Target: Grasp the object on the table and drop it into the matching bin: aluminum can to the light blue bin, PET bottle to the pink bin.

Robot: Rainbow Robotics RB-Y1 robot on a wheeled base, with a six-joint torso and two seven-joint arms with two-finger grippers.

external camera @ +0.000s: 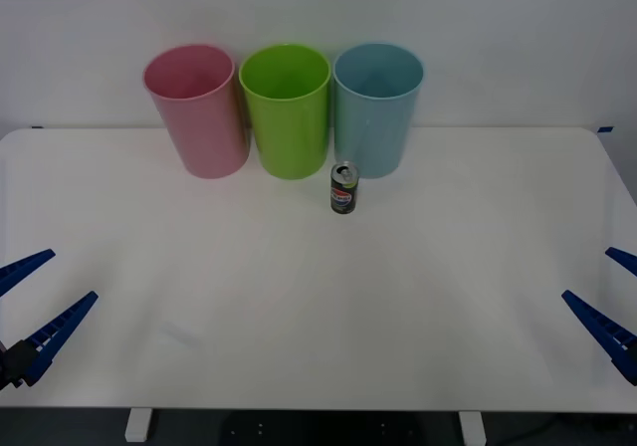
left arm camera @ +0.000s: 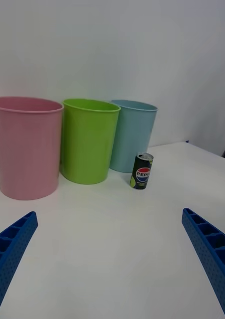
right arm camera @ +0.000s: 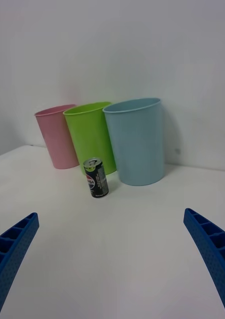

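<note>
Three bins stand in a row at the far side of the table, well ahead of both grippers: the pink bin toward the left gripper's side, a lime green bin in the middle, and the light blue bin toward the right gripper's side. Neighbouring bins stand close, rims nearly touching. From the front view, what shows of the inside of each bin holds nothing; their bottoms are hidden.

The aluminum can stands upright on the table just in front of the bins, at the gap between the green and light blue ones, its silver top up and its logo facing the robot. It is apart from both grippers, far forward of each.

The left gripper hangs over the near left corner of the table, fingers spread wide with nothing between them. The right gripper hangs over the near right corner, its fingers likewise spread apart and empty. The can lies forward and inward of each.
</note>
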